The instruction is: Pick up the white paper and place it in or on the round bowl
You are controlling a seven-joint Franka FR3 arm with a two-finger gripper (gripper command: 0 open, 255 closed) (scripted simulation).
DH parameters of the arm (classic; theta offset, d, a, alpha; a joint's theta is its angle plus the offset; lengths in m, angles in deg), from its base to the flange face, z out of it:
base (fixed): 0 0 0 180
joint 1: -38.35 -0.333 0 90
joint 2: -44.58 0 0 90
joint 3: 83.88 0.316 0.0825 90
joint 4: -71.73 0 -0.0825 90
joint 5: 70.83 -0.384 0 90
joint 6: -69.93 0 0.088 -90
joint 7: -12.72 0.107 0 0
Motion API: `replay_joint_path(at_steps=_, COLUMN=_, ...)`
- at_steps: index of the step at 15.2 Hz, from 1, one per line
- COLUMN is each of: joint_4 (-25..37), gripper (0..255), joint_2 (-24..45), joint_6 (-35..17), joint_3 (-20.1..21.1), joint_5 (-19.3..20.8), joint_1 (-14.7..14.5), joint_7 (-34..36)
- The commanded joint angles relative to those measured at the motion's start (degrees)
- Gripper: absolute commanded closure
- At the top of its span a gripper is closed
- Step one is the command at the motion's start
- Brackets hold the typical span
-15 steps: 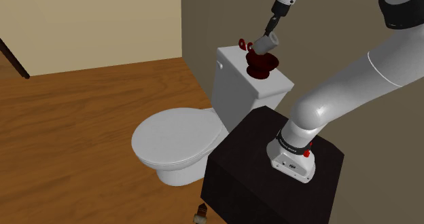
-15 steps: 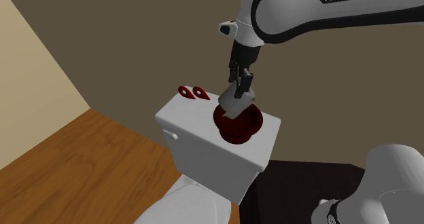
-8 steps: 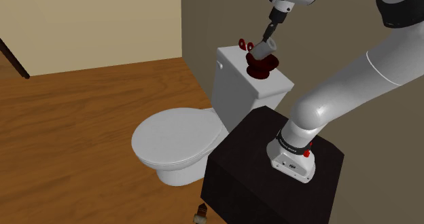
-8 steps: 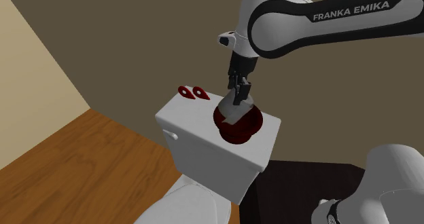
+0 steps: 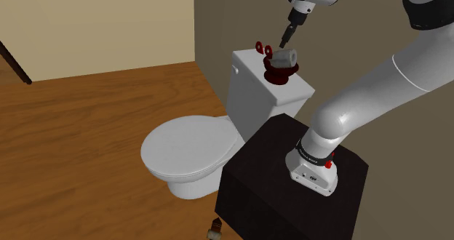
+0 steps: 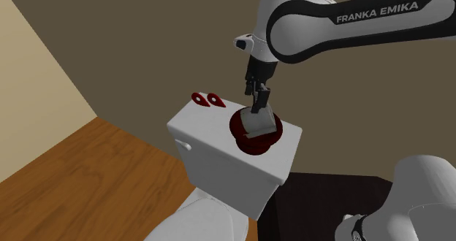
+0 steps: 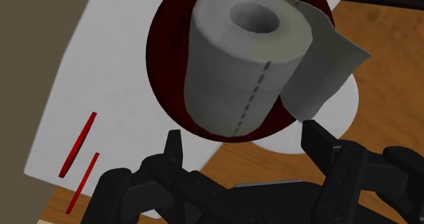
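Wrist view showed the white paper roll (image 7: 238, 60) lying on its side in the dark red round bowl (image 7: 163, 66), with its loose tail reaching out past the rim. The end effector (image 7: 243, 138) hung just above, its black fingers (image 7: 319, 144) spread apart and touching nothing. By that evidence the carrying and the placing looked finished. What seemed left was only to lift the arm clear without brushing the roll, and perhaps to check that the roll sat steady. In the second exterior view the end effector stood at about twelve o'clock over the roll, so a straight rise looked the cleanest way out. The bowl rested on the toilet tank lid (image 6: 219, 144), close to the lid's end at about three o'clock, and the wrist view suggested its rim came right to the lid's edge. A sideways knock there could therefore send bowl and paper off toward the toilet seat (image 5: 190, 150) and the wooden floor (image 5: 87, 144). Two small red pieces (image 6: 207, 98) lay on the lid at about ten o'clock from the bowl, well apart from it. A brown wall (image 6: 146, 50) closed off the room behind the tank, while the space overhead was open.
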Motion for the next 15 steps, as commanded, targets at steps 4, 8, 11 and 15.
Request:
replay_joint_path(at_steps=4, joint_4=0.00, gripper=0, joint_2=0.00, joint_6=0.00, joint_3=0.00, joint_5=0.00, joint_1=0.00, joint_7=0.00)
replay_joint_path(at_steps=8, joint_4=5.79, gripper=0, joint_2=-1.77, joint_6=7.41, joint_3=0.66, joint_5=0.56, joint_1=0.25, joint_7=0.51)
replay_joint_path(at_steps=11, joint_4=5.79, gripper=0, joint_2=-1.77, joint_6=7.41, joint_3=0.66, joint_5=0.56, joint_1=0.25, joint_7=0.51)
replay_joint_path(at_steps=15, joint_4=5.79, gripper=0, joint_2=-1.77, joint_6=7.41, joint_3=0.66, joint_5=0.55, joint_1=0.25, joint_7=0.51)
